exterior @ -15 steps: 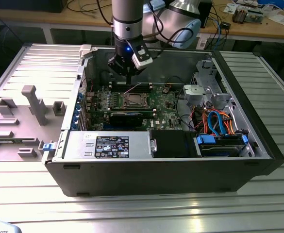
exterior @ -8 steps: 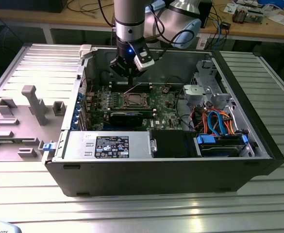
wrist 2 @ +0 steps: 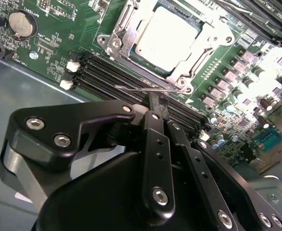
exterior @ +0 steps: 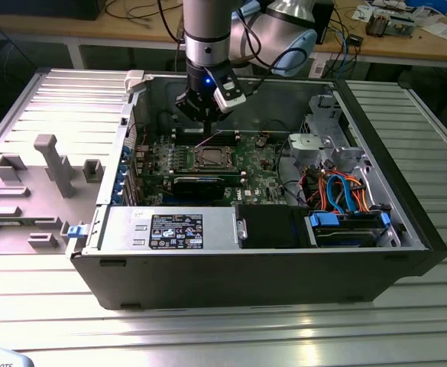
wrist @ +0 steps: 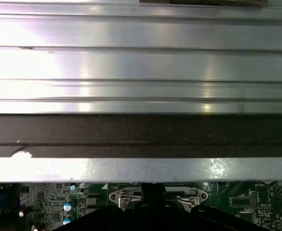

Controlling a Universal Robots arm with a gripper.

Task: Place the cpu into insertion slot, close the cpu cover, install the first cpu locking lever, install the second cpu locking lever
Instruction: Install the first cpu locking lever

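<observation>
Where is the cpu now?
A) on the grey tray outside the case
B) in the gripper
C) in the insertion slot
C: in the second wrist view the cpu lies flat on the motherboard, framed by the cpu cover.

Open computer case (exterior: 246, 275) on the ribbed metal table (exterior: 208, 329)
I see a labelled power supply (exterior: 170, 229) inside; orange and blue cables (exterior: 338, 191) inside too; a grey fixture tray (exterior: 32, 183) outside, on the exterior view's left.

cpu cover (wrist 2: 208, 38) far side cut off by pic edge
</observation>
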